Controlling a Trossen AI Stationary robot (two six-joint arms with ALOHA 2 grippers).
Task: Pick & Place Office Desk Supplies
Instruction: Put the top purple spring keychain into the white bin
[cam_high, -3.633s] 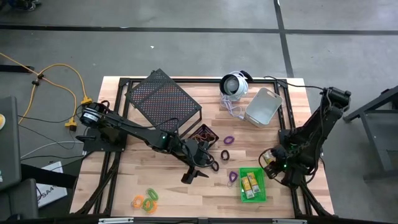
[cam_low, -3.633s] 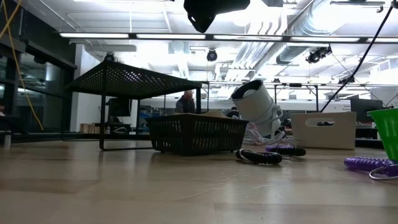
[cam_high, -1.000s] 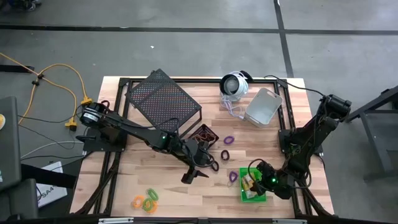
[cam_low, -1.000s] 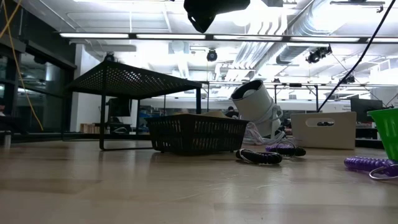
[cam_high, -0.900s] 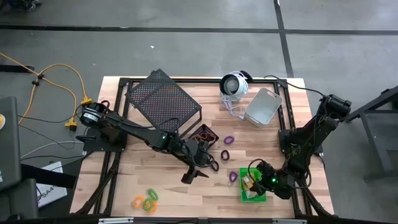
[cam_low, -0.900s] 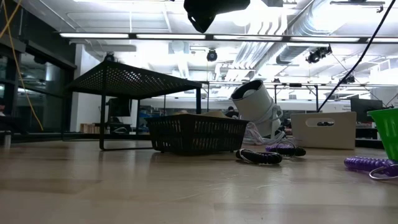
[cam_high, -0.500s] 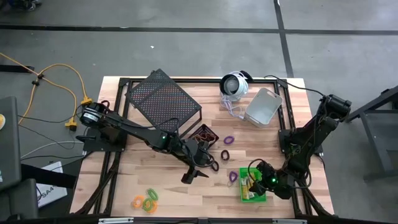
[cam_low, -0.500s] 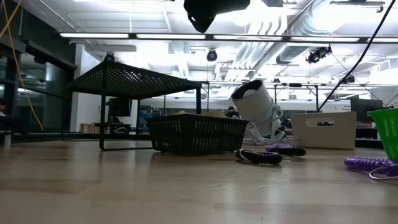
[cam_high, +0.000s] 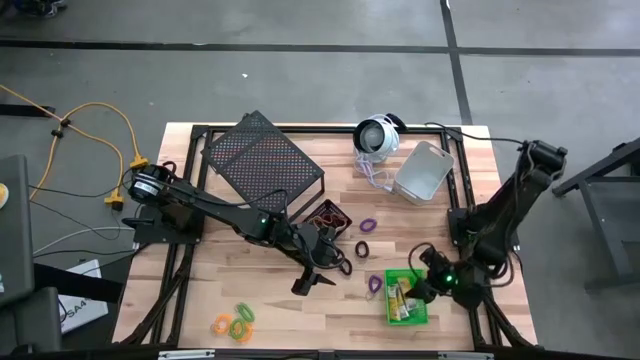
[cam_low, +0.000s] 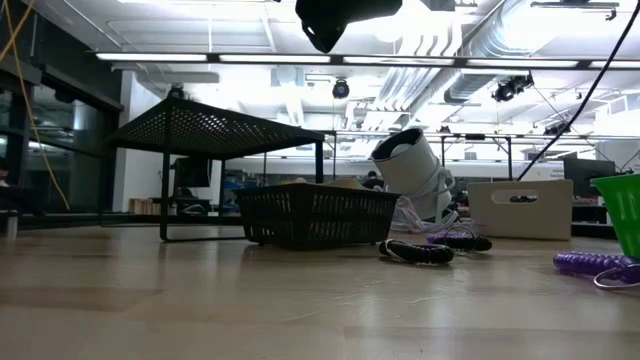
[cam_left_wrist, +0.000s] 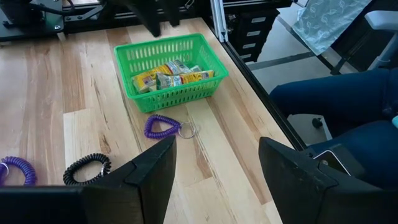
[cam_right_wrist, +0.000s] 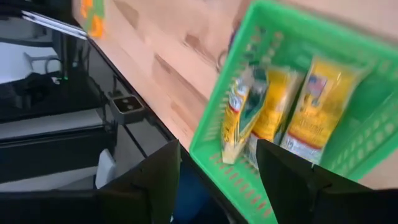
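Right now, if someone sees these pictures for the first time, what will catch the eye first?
Probably the bright green bin near the table's front right, with yellow packets lying in it and the right gripper open just over it. Next comes the large black mesh rack at the back left, and the left gripper open at mid-table.

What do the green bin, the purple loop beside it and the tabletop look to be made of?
Green bin: likely molded plastic, with glossy lattice walls and a solid rim. Purple loop: seemingly a springy plastic coil, ridged like a phone cord, with a small metal-looking ring attached. Tabletop: pale wood planks with visible grain and seams, satin finish.
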